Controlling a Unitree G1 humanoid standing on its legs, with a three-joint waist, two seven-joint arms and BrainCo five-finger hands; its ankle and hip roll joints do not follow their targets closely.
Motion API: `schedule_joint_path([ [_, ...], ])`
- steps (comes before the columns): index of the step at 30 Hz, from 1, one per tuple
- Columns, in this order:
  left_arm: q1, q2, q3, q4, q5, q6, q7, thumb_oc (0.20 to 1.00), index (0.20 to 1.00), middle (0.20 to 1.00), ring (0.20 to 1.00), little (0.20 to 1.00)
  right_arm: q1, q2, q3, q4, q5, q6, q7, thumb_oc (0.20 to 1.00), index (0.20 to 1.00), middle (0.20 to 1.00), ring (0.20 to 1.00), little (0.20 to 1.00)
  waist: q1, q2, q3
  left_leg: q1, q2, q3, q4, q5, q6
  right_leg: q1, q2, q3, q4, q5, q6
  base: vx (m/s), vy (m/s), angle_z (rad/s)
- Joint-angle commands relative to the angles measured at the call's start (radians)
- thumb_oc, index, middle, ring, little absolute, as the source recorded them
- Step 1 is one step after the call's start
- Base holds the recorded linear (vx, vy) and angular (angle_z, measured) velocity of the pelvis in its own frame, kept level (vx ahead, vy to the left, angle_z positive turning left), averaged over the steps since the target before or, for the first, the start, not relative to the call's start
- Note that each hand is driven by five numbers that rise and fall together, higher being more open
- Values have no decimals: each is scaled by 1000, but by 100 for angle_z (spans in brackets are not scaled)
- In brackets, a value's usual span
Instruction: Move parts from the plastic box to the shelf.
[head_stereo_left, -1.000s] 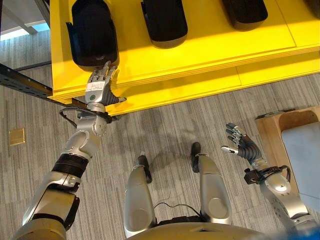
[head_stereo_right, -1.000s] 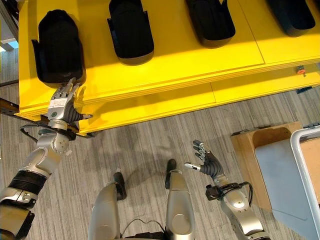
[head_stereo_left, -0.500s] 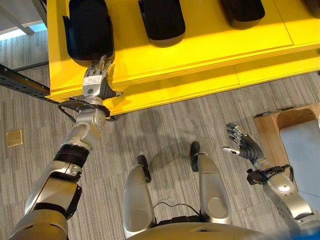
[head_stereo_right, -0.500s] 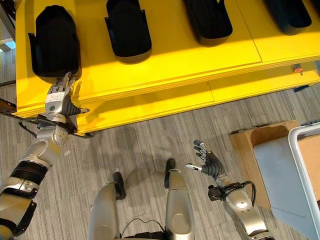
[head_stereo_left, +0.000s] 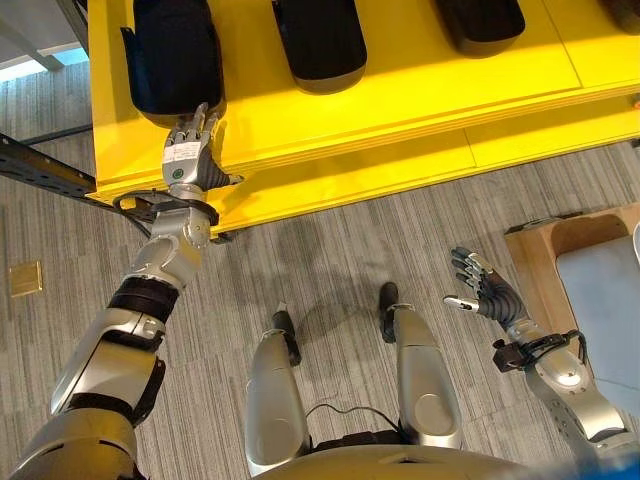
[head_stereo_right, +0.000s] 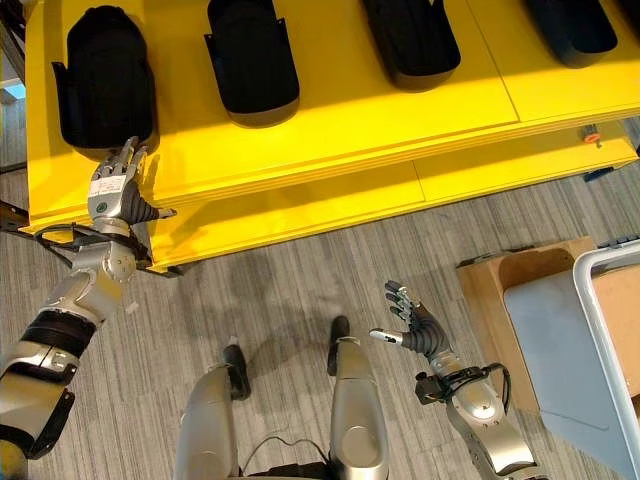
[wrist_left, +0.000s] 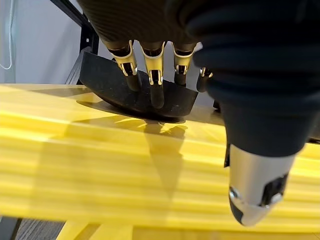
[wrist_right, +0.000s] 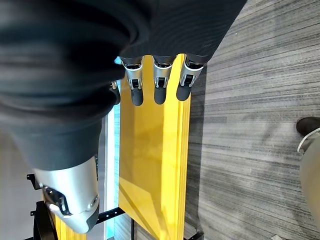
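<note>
The yellow shelf (head_stereo_right: 330, 130) carries a row of black moulded parts: the right eye view takes in four of them, while the left eye view cuts the rightmost short at its edge. The leftmost part (head_stereo_right: 105, 85) lies at the shelf's left end, with a second part (head_stereo_right: 252, 60) to its right and apart from it. The left hand (head_stereo_left: 188, 160) is stretched out over the front edge of the shelf, fingers straight and slightly spread, their dark tips at the near end of the leftmost part; from the head views contact cannot be confirmed. The left wrist view adds what those views lack: the fingers (wrist_left: 156, 75) hang extended in front of the part's curved black rim (wrist_left: 125, 95), and the hand grips nothing. The right hand (head_stereo_right: 418, 330) is held low over the grey striped carpet (head_stereo_right: 280, 290), well apart from the shelf, fingers relaxed and parted, empty. The right wrist view confirms straight fingers (wrist_right: 160, 82) with the shelf's yellow edge beyond them. At the right, a wooden stand (head_stereo_right: 505, 285) holds a pale plastic box (head_stereo_right: 575, 350); its contents cannot be made out.
</note>
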Motion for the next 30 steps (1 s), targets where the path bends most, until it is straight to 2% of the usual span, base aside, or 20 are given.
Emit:
schedule_joint_path([
  [1,-16,66,-19,8,-12,-4,44,1000,1000,1000,1000,1000,65,-38,-18,-61,19,-64,4,1000,1000,1000,1000,1000,7,-14,-79,-44,41,-24,-57,131,-31,62,-69,60,-8,28,84,7,5,-3],
  [30,-98,96,-64,96,-47,-4,40,1000,1000,1000,1000,1000,77,-48,-20,-59,22,-67,11,1000,1000,1000,1000,1000,0,-17,-85,-55,41,-22,-49,131,-31,48,-67,69,2,27,87,2,1,-1],
])
